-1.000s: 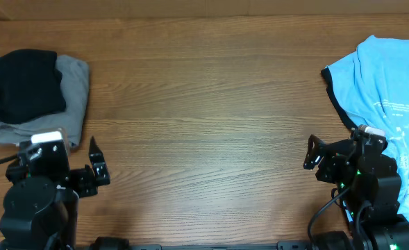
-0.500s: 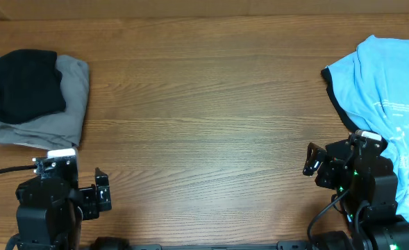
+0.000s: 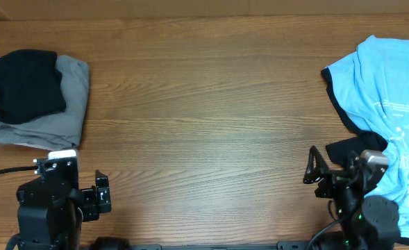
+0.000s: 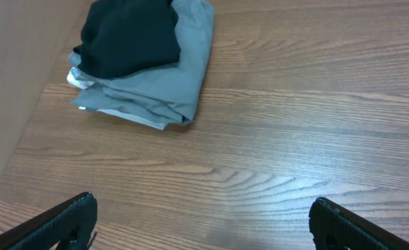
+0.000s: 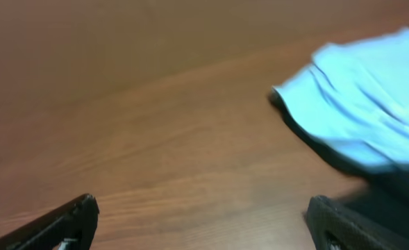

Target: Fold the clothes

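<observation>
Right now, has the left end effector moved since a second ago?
Yes. The left end effector drew back down the overhead view, farther from the folded clothes pile.

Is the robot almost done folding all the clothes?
Partly. Done: the folded stack, black over grey. In hand: nothing; left fingers and right fingers are open, empty. Left: the crumpled light blue tee with black cloth underneath.

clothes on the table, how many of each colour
light blue: 1, the blue tee
black: 2, the folded black top and a black garment under the blue tee
gray: 1, the gray garment
white: 1, a white edge under the gray
total: 5
</observation>
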Motion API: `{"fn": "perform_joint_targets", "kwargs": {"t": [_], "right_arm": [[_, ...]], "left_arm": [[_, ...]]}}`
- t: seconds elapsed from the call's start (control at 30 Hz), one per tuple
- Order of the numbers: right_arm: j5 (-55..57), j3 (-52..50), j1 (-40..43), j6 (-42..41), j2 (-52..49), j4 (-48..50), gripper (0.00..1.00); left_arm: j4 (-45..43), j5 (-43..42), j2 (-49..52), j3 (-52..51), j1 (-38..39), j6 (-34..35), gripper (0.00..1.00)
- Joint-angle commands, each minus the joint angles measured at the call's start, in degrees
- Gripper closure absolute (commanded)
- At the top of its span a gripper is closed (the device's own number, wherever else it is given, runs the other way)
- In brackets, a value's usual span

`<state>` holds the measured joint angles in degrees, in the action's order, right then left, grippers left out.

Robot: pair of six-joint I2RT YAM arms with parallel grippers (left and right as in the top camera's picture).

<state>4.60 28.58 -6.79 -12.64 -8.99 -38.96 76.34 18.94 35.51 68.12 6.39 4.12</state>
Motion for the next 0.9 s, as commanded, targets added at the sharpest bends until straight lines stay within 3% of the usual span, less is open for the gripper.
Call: {"fn": "perform_joint_targets", "kwargs": {"t": [0.0, 0.23, 0.33, 0.87], "right_arm": [[-5.4, -10.5, 0.2, 5.0, 8.9, 10.1, 0.0], [-5.9, -28.6, 2.3, 6.7, 8.8, 40.7, 0.0], [-5.7, -28.1, 2.6, 6.7, 8.8, 33.9, 0.0], [-5.8, -28.1, 2.6, 6.7, 8.5, 34.2, 0.0]], "left_arm": [[0.0, 0.7, -0.4, 0.0, 0.3, 0.2, 0.0], [0.0, 0.7, -0.4, 0.0, 0.3, 0.2, 0.0], [0.0, 0.7, -0.4, 0.0, 0.3, 0.2, 0.0], [0.0, 0.7, -0.4, 0.0, 0.3, 0.2, 0.0]]}}
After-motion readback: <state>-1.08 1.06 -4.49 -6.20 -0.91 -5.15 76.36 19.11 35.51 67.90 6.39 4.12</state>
